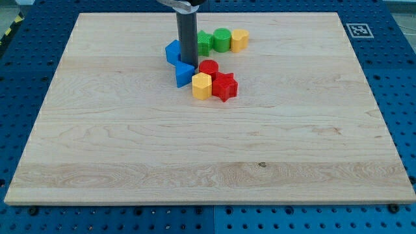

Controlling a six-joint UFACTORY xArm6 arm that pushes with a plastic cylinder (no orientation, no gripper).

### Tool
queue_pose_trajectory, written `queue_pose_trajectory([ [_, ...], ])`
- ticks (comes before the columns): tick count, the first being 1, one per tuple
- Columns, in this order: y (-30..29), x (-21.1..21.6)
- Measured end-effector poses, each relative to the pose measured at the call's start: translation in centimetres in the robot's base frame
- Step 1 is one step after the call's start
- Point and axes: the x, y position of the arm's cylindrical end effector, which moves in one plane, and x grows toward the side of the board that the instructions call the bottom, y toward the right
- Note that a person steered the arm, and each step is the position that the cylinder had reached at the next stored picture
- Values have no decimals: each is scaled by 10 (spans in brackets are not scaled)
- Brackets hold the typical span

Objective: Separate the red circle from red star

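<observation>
The red circle [208, 67] sits near the top middle of the wooden board [208, 149]. The red star [225, 86] lies just below and right of it, touching it. A yellow hexagon block [201, 85] touches the star's left side and the circle's lower left. My tip [188, 62] stands just left of the red circle, between a blue block [173, 51] on its upper left and a blue block [184, 75] below it. The rod hides part of the upper-left blue block.
A green star-like block [203, 43], a green cylinder [221, 39] and a yellow block [240, 39] stand in a row above the red circle. A black-and-white marker tag [358, 30] lies off the board's top right corner.
</observation>
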Motion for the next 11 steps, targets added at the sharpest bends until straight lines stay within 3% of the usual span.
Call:
queue_pose_trajectory([
  [3, 23, -30],
  [7, 36, 75],
  [11, 36, 127],
])
